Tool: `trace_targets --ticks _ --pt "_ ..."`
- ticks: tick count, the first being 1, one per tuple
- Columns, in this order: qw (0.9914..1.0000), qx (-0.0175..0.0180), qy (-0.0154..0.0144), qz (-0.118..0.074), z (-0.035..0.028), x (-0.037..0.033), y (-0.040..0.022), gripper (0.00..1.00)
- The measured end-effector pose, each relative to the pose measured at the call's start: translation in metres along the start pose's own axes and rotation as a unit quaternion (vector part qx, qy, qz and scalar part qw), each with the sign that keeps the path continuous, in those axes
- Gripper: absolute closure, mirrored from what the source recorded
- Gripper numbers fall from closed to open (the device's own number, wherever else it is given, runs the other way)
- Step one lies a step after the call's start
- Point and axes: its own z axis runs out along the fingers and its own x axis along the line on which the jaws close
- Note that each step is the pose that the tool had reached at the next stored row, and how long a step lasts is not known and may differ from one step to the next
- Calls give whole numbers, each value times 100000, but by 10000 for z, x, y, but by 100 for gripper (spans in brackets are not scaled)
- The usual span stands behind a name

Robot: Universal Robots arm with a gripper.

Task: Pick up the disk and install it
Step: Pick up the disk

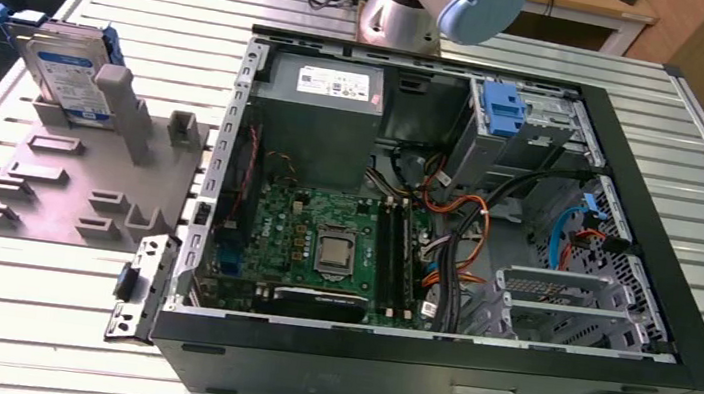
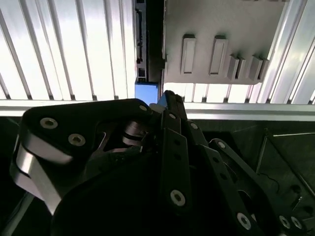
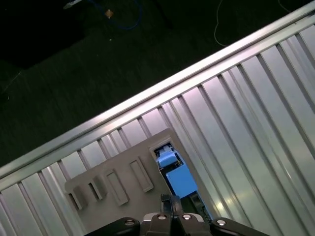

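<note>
In the exterior view the disk (image 1: 65,71) stands on edge in a slot of the grey holder plate (image 1: 70,193), on the slatted table (image 1: 43,310) to that view's left of the open computer case (image 1: 439,364) — not yet picked up. In the first wrist view the gripper (image 3: 170,200) hangs over the holder and looks down on the disk's blue bracket edge, apart from it. Its fingers look pressed together, with nothing between them.

To my eye the pick-up will go well only if the fingers spread wide enough to straddle the thin body before coming down. They should also line up square with the slot. I would grip the flat metal faces rather than the springy blue bracket, and pull straight up along the slot — any tilt could jam the disk against the holder's posts.

As for writing, the disk has a white-and-blue label and the power supply (image 1: 325,88) in the case has a white sticker. The print on both is too small to read.
</note>
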Motion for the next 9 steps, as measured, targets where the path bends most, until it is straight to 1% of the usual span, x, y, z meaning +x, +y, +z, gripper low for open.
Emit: trace_targets --ticks 3,5,9 --pt "99990 201 -69 -1406 15 0 -1 89" --pt "99976 251 -82 -2169 20 -5 2 89" --pt "99963 255 -69 -2698 26 -23 30 89"
